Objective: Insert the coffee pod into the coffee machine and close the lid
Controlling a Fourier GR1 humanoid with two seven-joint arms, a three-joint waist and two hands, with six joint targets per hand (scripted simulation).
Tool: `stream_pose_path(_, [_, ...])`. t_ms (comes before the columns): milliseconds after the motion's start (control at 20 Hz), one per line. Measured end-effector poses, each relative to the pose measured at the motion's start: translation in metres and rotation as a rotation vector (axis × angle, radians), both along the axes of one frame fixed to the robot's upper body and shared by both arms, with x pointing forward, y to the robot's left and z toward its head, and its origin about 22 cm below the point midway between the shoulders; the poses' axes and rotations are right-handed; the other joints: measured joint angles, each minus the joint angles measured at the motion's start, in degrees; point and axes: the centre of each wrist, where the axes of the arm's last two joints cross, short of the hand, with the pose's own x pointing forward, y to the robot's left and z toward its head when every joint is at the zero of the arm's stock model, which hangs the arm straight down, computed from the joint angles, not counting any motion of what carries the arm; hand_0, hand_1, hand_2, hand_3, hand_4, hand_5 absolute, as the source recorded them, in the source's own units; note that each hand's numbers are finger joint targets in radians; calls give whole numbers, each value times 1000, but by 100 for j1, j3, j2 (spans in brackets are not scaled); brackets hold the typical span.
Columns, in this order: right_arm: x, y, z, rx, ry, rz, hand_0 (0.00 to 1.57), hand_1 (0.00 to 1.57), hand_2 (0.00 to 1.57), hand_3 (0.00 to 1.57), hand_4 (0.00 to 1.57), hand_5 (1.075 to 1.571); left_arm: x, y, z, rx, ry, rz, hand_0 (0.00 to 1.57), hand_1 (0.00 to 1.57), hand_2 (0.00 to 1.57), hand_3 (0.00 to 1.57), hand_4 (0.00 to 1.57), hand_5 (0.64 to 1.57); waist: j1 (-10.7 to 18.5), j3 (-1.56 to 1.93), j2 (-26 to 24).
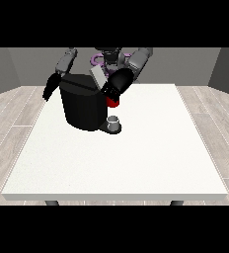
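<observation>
Coffee machine [84, 106] under the hand at the view's right [117, 85], finger state untellable.

The hand at the view's left [50, 88] hangs low with its fingers straight and pointing downward, the grey arm [65, 61] rising above it to the shoulder. The hand at the view's right [117, 85] is stretched forward and down from its grey forearm [139, 60]; its fingers seem curled, though they are too dark to tell.
</observation>
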Motion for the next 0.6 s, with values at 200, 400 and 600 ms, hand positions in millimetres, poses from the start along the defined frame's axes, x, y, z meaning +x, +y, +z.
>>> stream_pose_path(200, [-1, 2, -2, -7, -2, -6, 0, 0, 0, 0, 161, 1571, -1, 0, 3, 23, -33, -15, 1088, 1088, 1075, 800, 0, 1571, 12, 6, 32])
stream_pose_path(400, [-1, -3, 0, -11, -11, -1, 0, 0, 0, 0, 173, 1571, -3, 6, 7, 60, -68, -19, 815, 815, 912, 662, 0, 1571, -36, 16, 86])
stream_pose_path(600, [0, -2, 6, -27, -25, -1, 0, 0, 0, 0, 149, 1571, -5, 8, 14, 98, -122, -17, 0, 0, 668, 537, 0, 1571, -53, 33, 178])
